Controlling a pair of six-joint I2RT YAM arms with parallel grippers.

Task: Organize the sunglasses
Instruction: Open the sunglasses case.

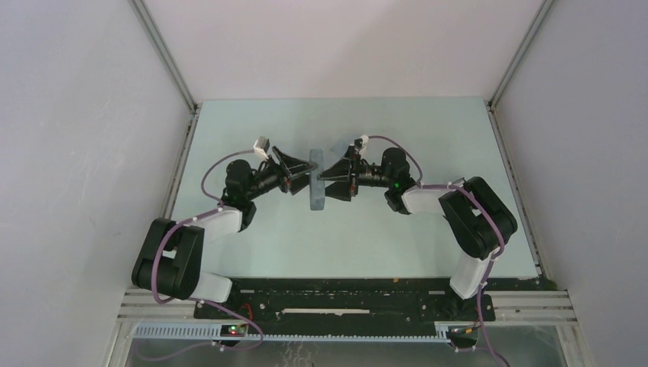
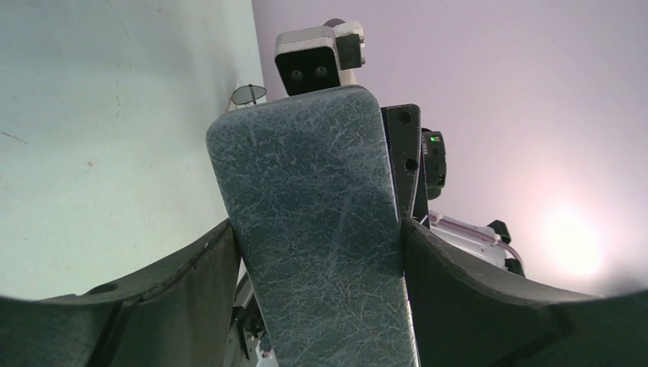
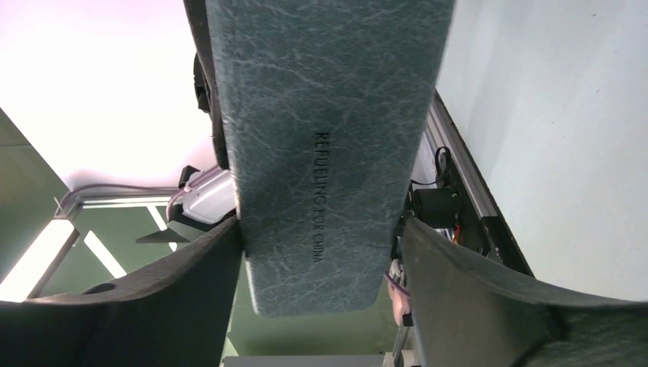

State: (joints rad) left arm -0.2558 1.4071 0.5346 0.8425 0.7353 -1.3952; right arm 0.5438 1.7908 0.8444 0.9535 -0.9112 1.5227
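A slate-grey oblong case (image 1: 315, 183) hangs above the middle of the table between my two grippers. My left gripper (image 1: 305, 175) is shut on it, and in the left wrist view both fingers press the sides of the case (image 2: 321, 229). From the other side my right gripper (image 1: 328, 177) straddles it. In the right wrist view the case (image 3: 321, 115), with its printed lettering, sits between those fingers (image 3: 458, 306) with a thin gap at one side. A small thin-rimmed lens of the sunglasses (image 2: 249, 94) peeks out past the case's far corner. The remainder of them is hidden.
The pale green table (image 1: 397, 138) is fenced by white walls with metal corner posts (image 1: 164, 53). A black rail (image 1: 344, 289) at the near edge carries both arm bases. The right arm's wrist camera (image 2: 317, 57) faces the left one just beyond the case.
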